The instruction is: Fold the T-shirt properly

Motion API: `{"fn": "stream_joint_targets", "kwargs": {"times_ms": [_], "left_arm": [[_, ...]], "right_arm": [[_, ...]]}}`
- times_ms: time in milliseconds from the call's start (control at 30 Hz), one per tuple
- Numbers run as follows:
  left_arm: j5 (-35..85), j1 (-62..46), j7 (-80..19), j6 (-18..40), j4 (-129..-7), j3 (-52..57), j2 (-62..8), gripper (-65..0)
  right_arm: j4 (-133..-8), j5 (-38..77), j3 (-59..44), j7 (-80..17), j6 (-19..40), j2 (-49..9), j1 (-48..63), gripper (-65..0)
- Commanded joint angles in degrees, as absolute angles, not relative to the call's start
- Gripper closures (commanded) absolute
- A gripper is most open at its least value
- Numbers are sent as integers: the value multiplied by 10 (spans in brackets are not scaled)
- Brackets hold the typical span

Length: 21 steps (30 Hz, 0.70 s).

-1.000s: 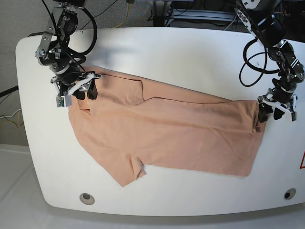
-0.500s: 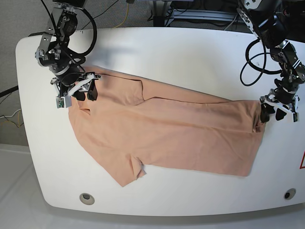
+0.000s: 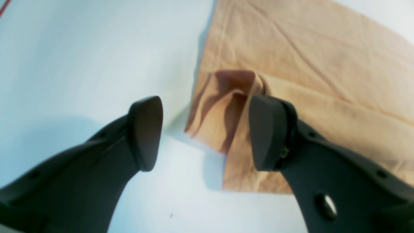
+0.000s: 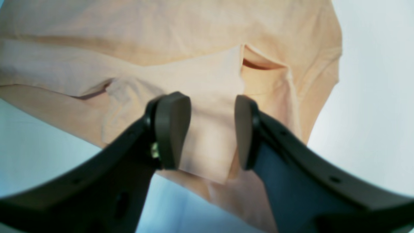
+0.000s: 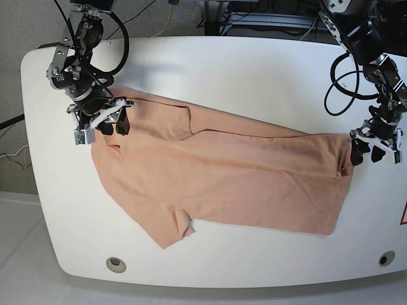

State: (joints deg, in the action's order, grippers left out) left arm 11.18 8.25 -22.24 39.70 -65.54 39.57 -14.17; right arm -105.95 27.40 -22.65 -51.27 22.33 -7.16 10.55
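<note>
The salmon T-shirt (image 5: 222, 171) lies partly folded across the white table (image 5: 254, 70), with one sleeve (image 5: 175, 232) pointing to the front. My left gripper (image 5: 369, 154) is open at the shirt's right edge. In the left wrist view, my left gripper (image 3: 207, 132) straddles a rumpled hem corner (image 3: 223, 110) without closing on it. My right gripper (image 5: 113, 126) is open over the shirt's top left part. In the right wrist view, my right gripper (image 4: 207, 132) hangs over a folded flap of cloth (image 4: 210, 97).
Two round holes sit near the table's front edge, one at the left (image 5: 115, 264) and one at the right (image 5: 386, 258). A red mark (image 5: 403, 216) lies at the table's right edge. Cables and equipment (image 5: 267, 19) stand behind the table.
My left gripper has shifted a little to the right, off the shirt's right edge. My right gripper has stayed almost in place. The shirt has not moved.
</note>
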Motion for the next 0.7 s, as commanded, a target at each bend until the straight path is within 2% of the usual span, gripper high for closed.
{"fn": "stream_joint_targets", "kwargs": {"times_ms": [0,400,667], "left_arm": [[122,94,-190,400,-653,394,-151,-401],[95,129,-134,400,-517,393,-163,-401],[68,141,-87,400,-473,393,-162,-401]], "right_arm": [[-1072,285,-228,-501,225,-77,100,-256],[-1072,285,-228,-501,225,-77,100,-256],[-1072,285,-228,-501,225,-77,100,-256]]}}
